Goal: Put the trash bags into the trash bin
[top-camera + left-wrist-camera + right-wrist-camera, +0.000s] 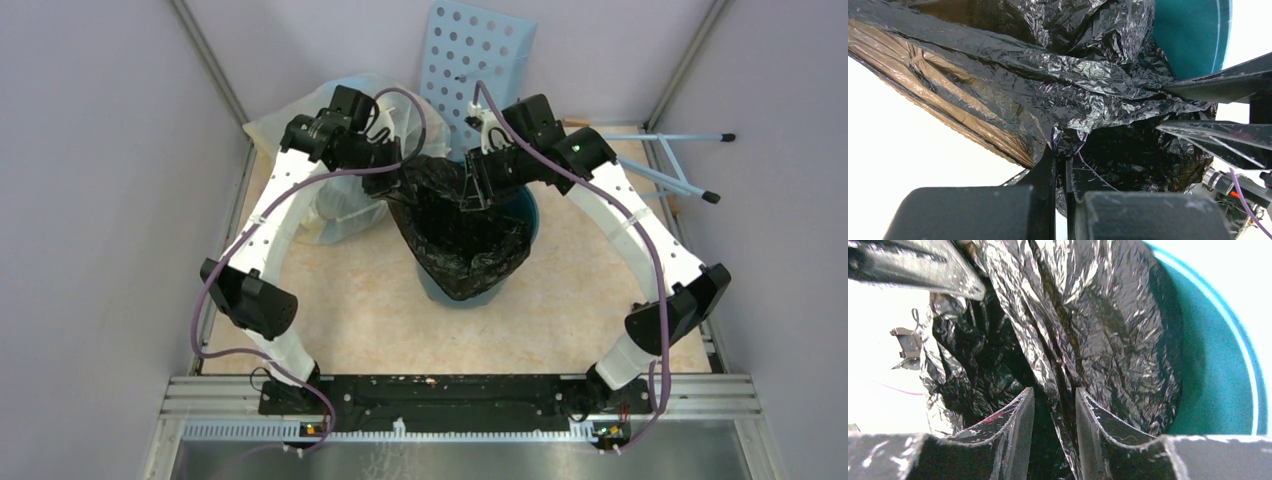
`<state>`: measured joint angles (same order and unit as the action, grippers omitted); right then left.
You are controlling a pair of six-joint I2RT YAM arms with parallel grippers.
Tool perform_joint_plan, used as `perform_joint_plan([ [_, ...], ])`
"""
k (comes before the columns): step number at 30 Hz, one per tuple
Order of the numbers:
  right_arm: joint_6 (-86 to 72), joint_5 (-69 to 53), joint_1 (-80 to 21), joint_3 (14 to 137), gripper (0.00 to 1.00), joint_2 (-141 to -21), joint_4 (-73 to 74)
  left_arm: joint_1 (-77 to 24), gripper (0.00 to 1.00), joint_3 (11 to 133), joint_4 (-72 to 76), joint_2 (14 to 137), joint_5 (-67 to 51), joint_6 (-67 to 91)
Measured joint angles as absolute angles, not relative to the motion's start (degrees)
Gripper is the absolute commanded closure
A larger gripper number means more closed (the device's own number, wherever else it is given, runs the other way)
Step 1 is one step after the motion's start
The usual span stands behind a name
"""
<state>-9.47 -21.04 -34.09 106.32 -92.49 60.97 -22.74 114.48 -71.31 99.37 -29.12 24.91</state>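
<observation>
Both tools are on the black bag (460, 235), over the bin (529, 216) in the middle of the tabletop (400, 335).

Left tool (396, 186): fingers nearly closed, clamped on a bunched fold of the bag's left edge. In the left wrist view the film is pinched right at the tips (1060, 156).

Right tool (481, 187): narrow gap, with a pleat of the bag lying between its closing fingers (1054, 396), not yet gripped, at the right edge.

The bag mouth is stretched between the two tools and raised above the bin rim. The rest sags into the bin and spills over the near rim, covering most of the front wall. We see teal only on the right side and low at the near base. In the right wrist view the bag (1108, 320) lies against the inner wall, with the rim (1243, 355) exposed on the right.

Room around:
- the pale bulging bag (335, 215) sits just behind and beside the left arm's wrist, tight there
- the blue holed panel (470, 50) leans just behind the right tool
- blue rods (680, 180) lie on the right, beyond the right arm's elbow
- walls close on both sides
- bare tabletop shows between the bin and the arm bases
</observation>
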Motion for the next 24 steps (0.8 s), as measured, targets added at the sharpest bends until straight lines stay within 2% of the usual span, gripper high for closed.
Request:
perform_joint_plan([
  [4,-10.24,-19.77,-34.04,107.87,0.97,-92.79,60.88,-23.62,1.00,111.61,-68.84,97.86,-29.15,24.53],
  [5,-10.39,-19.66,-33.93,108.18,1.00,-92.79,60.93,-23.79,1.00,111.07,-68.45,97.49,-29.15,24.40],
  [13,-15.20,-19.51,-28.91,109.67,1.00,-93.03,60.40,-24.38,1.00,110.32,-68.12,96.51,-26.26,23.83],
  [19,-19.00,-15.11,-20.73,109.67,1.00,-92.99,60.20,-24.51,1.00,109.56,-67.88,96.36,-24.53,23.83],
  [24,-20.43,-11.55,-17.87,111.28,1.00,-93.51,61.87,-25.10,1.00,108.95,-67.18,95.83,-23.86,23.77],
])
